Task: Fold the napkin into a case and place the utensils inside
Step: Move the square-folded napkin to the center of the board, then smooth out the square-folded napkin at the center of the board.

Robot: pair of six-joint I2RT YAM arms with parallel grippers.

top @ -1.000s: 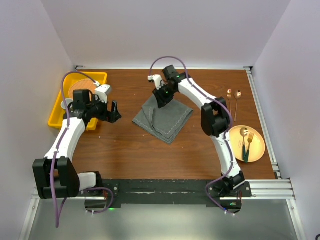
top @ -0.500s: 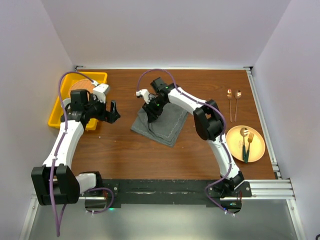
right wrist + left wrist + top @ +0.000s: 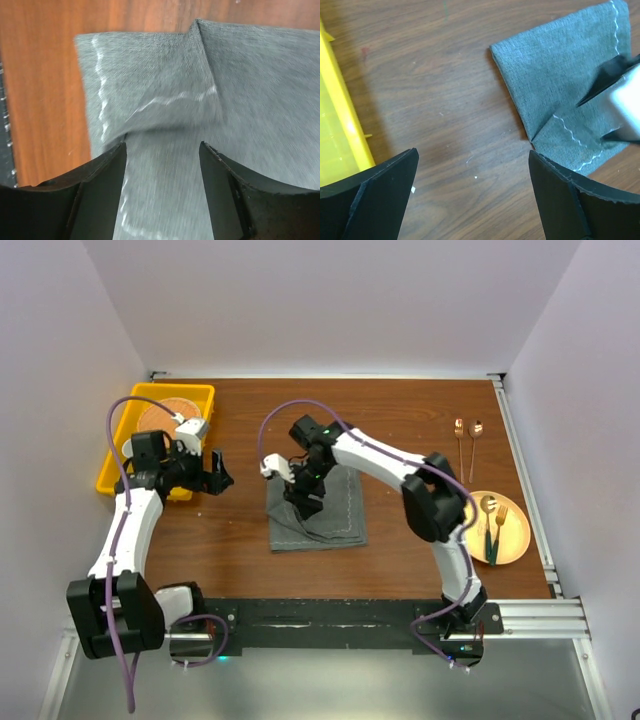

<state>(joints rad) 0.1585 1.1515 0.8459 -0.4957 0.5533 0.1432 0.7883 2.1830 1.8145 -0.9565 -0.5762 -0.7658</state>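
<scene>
Napkin now lies folded and squared up on the counter, mid-frame, swung round from its diamond slant of a moment ago. Right claw has spread above it and seems to have let go, though blur hides contact. Left claw hangs spread at centre left, so another fold looks due.

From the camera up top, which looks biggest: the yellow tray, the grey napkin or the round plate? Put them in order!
1. yellow tray, the biggest, even though it is partly covered.
2. napkin, a bit smaller.
3. plate, clearly the smallest.
</scene>
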